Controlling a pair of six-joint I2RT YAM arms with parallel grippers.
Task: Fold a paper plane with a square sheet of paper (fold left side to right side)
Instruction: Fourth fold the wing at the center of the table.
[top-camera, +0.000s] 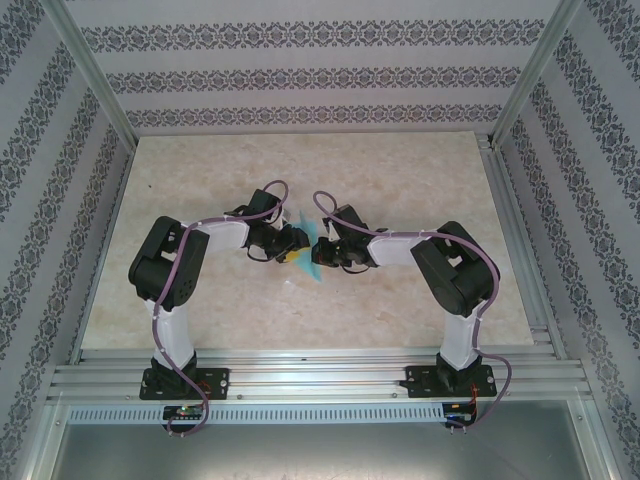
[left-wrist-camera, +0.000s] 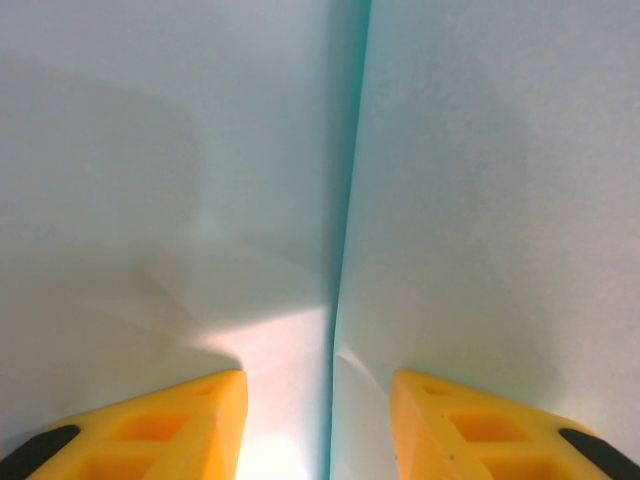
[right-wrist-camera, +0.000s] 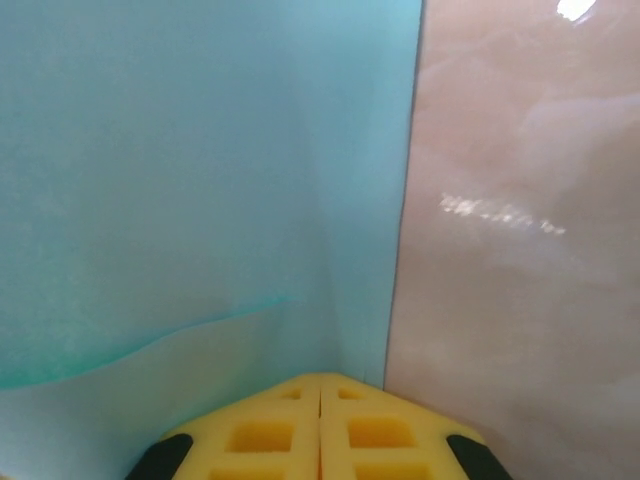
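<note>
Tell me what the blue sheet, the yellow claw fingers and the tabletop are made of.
Blue sheet: thin matte paper, by its crease and soft bends. Left claw's fingers: probably moulded yellow plastic, with square pockets. Tabletop: glossy, marbled beige; stone or laminate, unclear.

paper (top-camera: 314, 272) seemingly between left hand (top-camera: 297, 250), right hand (top-camera: 318, 247)

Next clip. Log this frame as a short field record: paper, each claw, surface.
paper: cyan sheet of paper, mid-table between the two arms' tips
paper detail: a straight fold or edge line runs up the sheet in the left wrist view
left claw: open, one finger either side of that line
right claw: shut, tips at the sheet close to its straight edge; contact cannot be told
surface: marble-pattern table
</note>
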